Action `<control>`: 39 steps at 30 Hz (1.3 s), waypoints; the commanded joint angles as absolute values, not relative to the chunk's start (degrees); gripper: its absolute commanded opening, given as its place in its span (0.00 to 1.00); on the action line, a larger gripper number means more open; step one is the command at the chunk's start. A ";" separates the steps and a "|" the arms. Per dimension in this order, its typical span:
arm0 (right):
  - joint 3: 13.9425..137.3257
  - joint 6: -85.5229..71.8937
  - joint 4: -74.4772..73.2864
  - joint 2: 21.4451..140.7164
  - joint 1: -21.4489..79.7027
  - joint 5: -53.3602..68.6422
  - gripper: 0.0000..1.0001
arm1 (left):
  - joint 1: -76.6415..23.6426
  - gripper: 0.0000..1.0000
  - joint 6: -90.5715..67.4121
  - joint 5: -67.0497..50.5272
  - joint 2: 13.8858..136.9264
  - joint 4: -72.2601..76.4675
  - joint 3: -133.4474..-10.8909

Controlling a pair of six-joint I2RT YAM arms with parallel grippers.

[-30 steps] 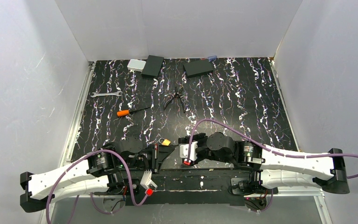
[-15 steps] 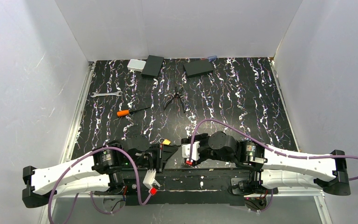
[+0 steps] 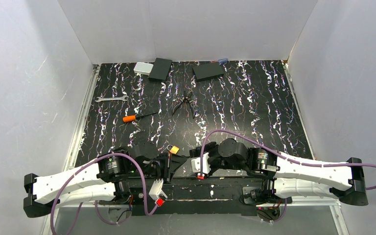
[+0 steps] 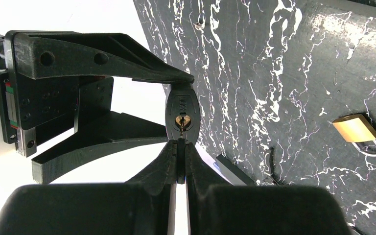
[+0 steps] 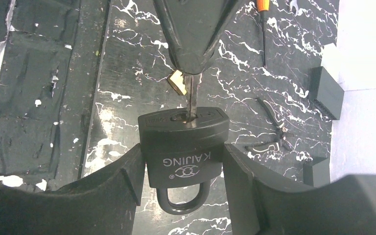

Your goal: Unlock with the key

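In the right wrist view a black padlock (image 5: 183, 147) marked KAIJING sits between the pads of my right gripper (image 5: 182, 149), shackle toward the camera, keyhole face away. The key's metal blade (image 5: 189, 95) stands in that keyhole. The key's black head is pinched edge-on in my left gripper (image 4: 180, 147), which is shut on it. In the left wrist view the padlock's keyhole face (image 4: 182, 115) meets the key tip, with the right gripper's fingers (image 4: 103, 58) around the lock. In the top view both grippers (image 3: 169, 164) (image 3: 196, 164) meet near the table's front edge.
A small brass padlock (image 3: 174, 149) lies just beyond the grippers. Farther back are an orange-handled screwdriver (image 3: 134, 117), pliers (image 3: 183, 104), a wrench (image 3: 111, 99), two black boxes (image 3: 160, 69) (image 3: 208, 71) and a white box (image 3: 142, 68). White walls enclose three sides.
The left arm has barely moved, and the right gripper has shifted slightly down; the two grippers still stand about as far apart as before.
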State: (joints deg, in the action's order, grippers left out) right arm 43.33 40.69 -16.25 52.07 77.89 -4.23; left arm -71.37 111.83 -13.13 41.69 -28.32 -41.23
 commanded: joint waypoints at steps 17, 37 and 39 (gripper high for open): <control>41.69 37.15 11.20 46.28 79.10 -2.95 0.01 | -72.07 0.00 112.09 -11.66 41.70 -18.59 -38.84; 37.43 35.91 9.39 44.76 78.84 -8.60 0.01 | -72.48 0.00 113.14 -11.83 34.97 -22.34 -37.35; 37.67 36.27 8.95 44.99 78.69 -8.61 0.01 | -72.60 0.00 113.39 -11.40 34.53 -22.89 -37.44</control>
